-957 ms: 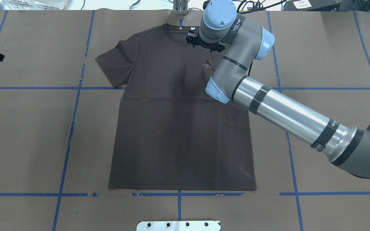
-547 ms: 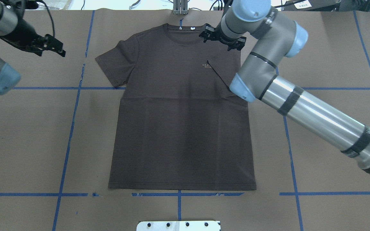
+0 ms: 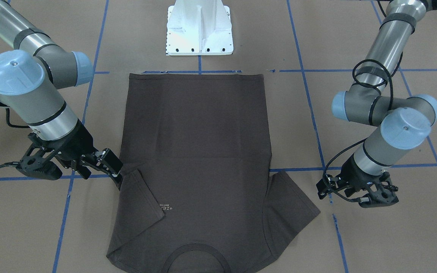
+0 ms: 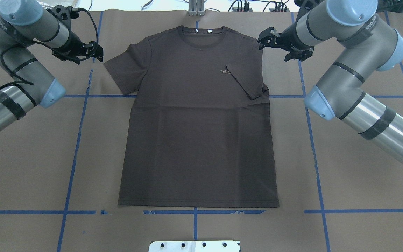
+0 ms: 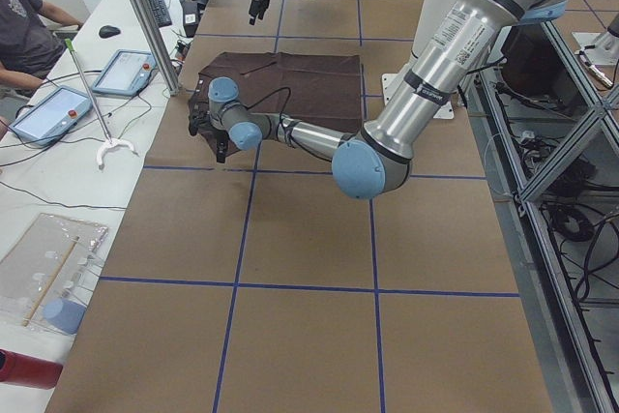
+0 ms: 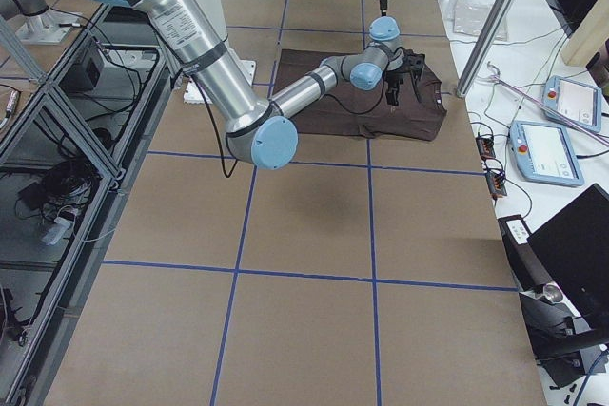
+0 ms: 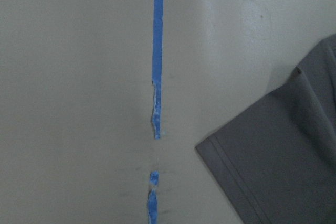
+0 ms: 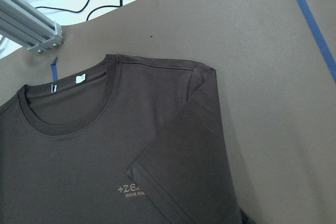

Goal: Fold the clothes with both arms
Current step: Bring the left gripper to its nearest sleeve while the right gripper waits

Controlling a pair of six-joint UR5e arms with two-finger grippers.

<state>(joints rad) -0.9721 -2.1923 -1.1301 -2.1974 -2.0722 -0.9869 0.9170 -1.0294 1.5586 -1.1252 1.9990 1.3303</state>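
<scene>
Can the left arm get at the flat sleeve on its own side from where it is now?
Probably yes. The left gripper hangs just beside the outspread left sleeve, over bare table paper, with nothing lying between them. The right arm is off by the other shoulder.

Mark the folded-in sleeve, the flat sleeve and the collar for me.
folded-in sleeve (image 4: 248, 79), overhead view, middle of the flap.
flat sleeve (image 4: 126, 70), overhead view, middle of the sleeve.
collar (image 4: 202, 47), overhead view, front of the ribbed band.
</scene>
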